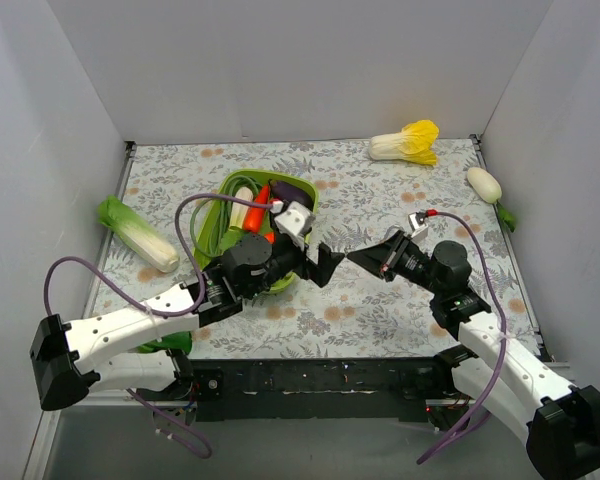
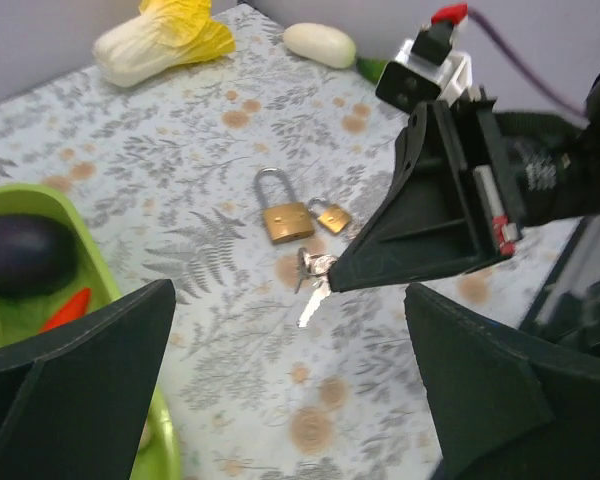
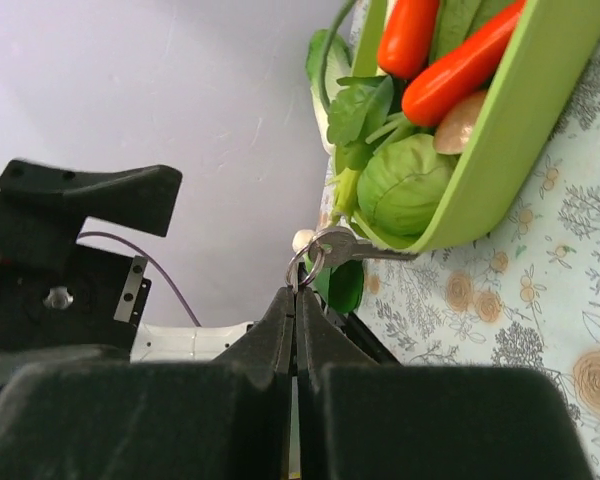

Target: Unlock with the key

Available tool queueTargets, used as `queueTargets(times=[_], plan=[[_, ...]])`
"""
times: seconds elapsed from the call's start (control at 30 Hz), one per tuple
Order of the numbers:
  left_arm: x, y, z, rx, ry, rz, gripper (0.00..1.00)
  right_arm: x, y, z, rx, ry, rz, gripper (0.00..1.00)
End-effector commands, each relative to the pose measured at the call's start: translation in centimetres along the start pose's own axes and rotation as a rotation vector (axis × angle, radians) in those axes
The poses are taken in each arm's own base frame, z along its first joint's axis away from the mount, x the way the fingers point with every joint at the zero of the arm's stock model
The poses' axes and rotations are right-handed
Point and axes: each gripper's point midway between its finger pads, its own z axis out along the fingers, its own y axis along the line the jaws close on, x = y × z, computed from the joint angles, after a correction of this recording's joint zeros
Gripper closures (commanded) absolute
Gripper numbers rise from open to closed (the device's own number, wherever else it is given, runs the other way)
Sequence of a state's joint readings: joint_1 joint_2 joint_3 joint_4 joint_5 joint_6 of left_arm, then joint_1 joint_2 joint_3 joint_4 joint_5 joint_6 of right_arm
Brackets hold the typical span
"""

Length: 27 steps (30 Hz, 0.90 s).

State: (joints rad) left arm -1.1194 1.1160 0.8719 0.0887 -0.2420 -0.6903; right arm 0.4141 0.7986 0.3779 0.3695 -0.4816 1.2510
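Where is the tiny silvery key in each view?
Top external: tiny silvery metal key too small to see; expect it at the right gripper's tip, centre.
Left wrist: the key at centre, at that gripper's tip, just below the brass padlock.
Right wrist: key at centre, just above the shut gripper.
Shared landmark: lime-green plastic basket.

Walls: plain pale grey wall panels (image 1: pixel 280 60) are enclosing three sides.
Worktop: floral-printed worktop (image 1: pixel 380 315) is spreading between them.

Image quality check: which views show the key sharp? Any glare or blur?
Left wrist: key sharp with a slight glint, left pincer's fingers dark and soft. Right wrist: key crisp above the shut right pincer, its near fingers blurred black. Top external: even light, key too small to resolve.
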Motion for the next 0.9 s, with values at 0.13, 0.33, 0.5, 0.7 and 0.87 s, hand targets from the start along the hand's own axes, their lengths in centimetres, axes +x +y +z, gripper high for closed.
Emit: queueTargets(times=[0.13, 0.33, 0.5, 0.7, 0.87], plan=[[-2.6, -1.3, -0.8, 0.087, 0.032, -0.783, 0.02, -1.0, 5.4, -0.8, -0.238, -0.056, -0.25, 0.99], [-3.2, -1.0, -0.7, 0.17, -0.008, -0.976, 0.03, -0.9, 6.9, -1.8, -0.309, -0.092, -0.343, 0.99], [-3.0, -2.1, -0.1, 0.228, 0.03, -1.011, 0.1, -1.0, 7.6, -2.4, -0.329, -0.119, -0.387, 0.99], [-2.8, -3.1, 0.2, 0.287, 0.051, -1.005, 0.32, -0.9, 7.9, -2.7, -0.34, -0.123, -0.38, 0.99], [-2.5, -3.0, 0.4, 0.28, 0.045, -1.004, 0.46, -0.8, 8.1, -2.7, -0.349, -0.115, -0.372, 0.99]])
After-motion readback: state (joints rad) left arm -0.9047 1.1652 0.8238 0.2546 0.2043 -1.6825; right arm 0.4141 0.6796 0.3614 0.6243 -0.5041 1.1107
